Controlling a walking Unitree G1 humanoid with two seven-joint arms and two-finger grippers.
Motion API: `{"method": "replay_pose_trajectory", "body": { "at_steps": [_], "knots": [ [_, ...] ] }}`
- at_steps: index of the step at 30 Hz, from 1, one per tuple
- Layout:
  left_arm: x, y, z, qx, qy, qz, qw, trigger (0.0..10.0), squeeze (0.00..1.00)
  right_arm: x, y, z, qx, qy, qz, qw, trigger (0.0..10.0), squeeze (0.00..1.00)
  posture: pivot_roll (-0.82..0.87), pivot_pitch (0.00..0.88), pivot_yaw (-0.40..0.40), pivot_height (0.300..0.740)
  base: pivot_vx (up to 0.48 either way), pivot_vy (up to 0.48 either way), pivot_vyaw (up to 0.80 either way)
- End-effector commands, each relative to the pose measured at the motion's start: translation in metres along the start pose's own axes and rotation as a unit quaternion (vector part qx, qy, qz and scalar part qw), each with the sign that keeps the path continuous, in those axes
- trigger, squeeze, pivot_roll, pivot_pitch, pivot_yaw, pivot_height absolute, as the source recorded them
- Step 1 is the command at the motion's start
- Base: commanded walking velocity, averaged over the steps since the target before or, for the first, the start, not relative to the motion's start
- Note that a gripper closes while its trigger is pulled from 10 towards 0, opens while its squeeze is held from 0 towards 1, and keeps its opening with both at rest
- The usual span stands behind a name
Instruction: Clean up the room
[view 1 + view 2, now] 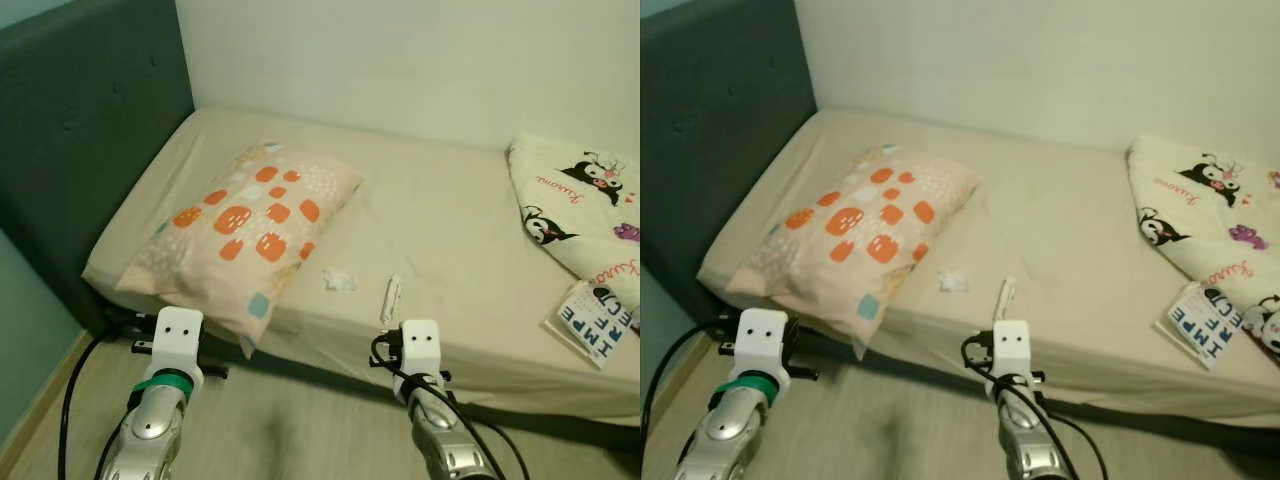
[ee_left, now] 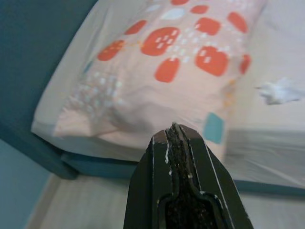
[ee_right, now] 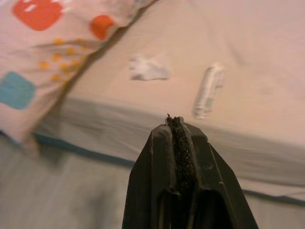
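On the bed point(image 1: 450, 240) lie a tissue point(image 1: 339, 279) and wrapper point(image 1: 391, 297) — left gripper point(image 2: 174, 131) and right gripper point(image 3: 174, 123) pressed together.

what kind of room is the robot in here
Most likely a bedroom: a bed with a dark padded headboard, a patterned pillow on it, and a cartoon-print blanket at its far end.

Lying on the beige-sheeted bed point(image 1: 440, 230): a pillow point(image 1: 245, 230) with orange spots overhanging the near edge, a crumpled tissue point(image 1: 340, 279) just beside it, a small white wrapper point(image 1: 391, 297), a cartoon-print blanket point(image 1: 585, 205), and a booklet point(image 1: 598, 322).
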State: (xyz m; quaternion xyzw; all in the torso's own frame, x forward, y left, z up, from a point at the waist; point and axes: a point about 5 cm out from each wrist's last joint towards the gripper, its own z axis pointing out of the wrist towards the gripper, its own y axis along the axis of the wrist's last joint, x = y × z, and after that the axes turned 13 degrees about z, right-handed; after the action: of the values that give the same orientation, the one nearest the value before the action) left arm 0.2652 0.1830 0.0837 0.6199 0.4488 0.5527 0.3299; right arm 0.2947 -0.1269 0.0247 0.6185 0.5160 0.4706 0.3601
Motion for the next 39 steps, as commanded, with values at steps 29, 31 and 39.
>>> {"method": "replay_pose_trajectory", "body": {
  "at_steps": [29,31,39],
  "knots": [
    [-0.0014,-0.0044,-0.0024,0.011,-0.015,0.019,1.0,10.0,0.0,-0.0128,-0.013,-0.0038,0.025,-0.036,0.008,0.999,10.0,0.0,0.09,0.019,0.041,0.74,0.334,0.0,-0.22],
    [-0.0015,-0.0048,-0.0024,0.011,-0.016,0.021,1.0,10.0,0.0,-0.0129,-0.0135,-0.004,0.026,-0.037,0.008,0.999,10.0,0.0,0.09,0.019,0.041,0.74,0.0,0.0,0.0],
    [-0.0017,-0.0053,-0.0021,0.015,-0.015,0.016,1.0,10.0,0.0,-0.0136,-0.015,-0.004,0.03,-0.039,0.008,0.999,10.0,0.0,0.09,0.017,0.04,0.74,0.0,0.0,0.0]
  ]
}}
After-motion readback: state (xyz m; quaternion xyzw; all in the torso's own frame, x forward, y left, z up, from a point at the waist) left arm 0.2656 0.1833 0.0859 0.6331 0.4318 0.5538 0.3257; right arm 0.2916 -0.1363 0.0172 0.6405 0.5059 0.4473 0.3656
